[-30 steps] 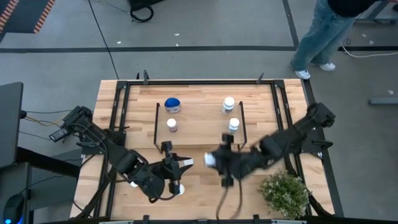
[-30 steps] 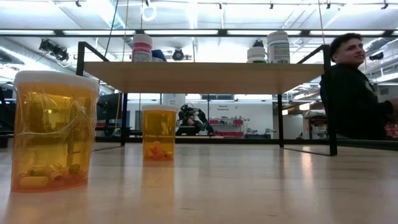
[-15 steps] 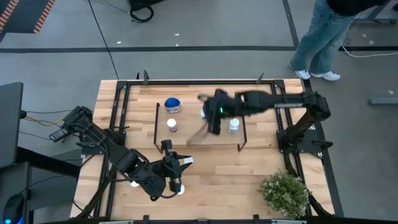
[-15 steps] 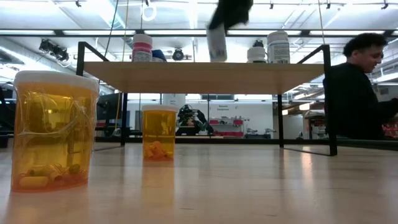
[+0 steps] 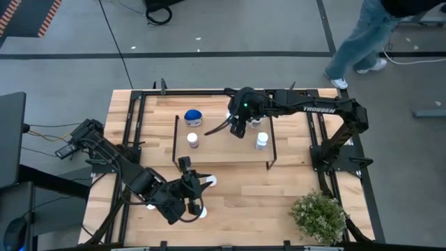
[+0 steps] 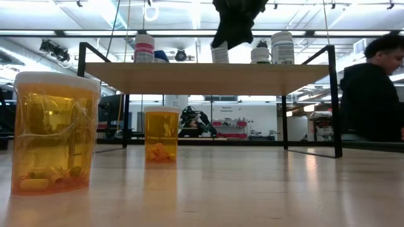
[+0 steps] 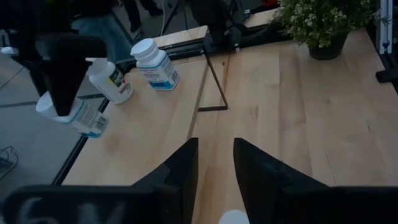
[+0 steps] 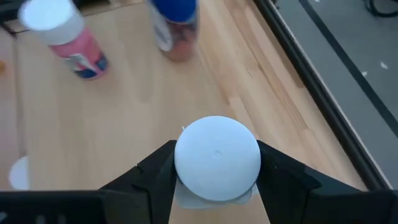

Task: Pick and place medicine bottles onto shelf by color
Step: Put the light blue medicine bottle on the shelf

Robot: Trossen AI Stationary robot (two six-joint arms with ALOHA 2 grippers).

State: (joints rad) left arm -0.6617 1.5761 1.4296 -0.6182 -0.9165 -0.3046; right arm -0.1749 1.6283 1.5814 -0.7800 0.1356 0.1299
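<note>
On the light-wood slatted table (image 5: 230, 192), a low light-wood shelf with thin black end frames (image 5: 221, 145) carries a blue-capped bottle (image 5: 194, 118), a pinkish white-capped bottle (image 5: 193, 140) and a white bottle (image 5: 261, 140). Above the shelf, the right gripper (image 8: 216, 171) is clamped on a white-capped bottle (image 8: 217, 157). The left gripper (image 7: 215, 167) hangs just in front of the shelf, jaws narrowly parted over a white cap (image 7: 233, 218). A bushy green plant (image 5: 319, 216) stands at the front right corner. On the grey floor beyond, a person in jeans (image 5: 359, 38) stands.
</note>
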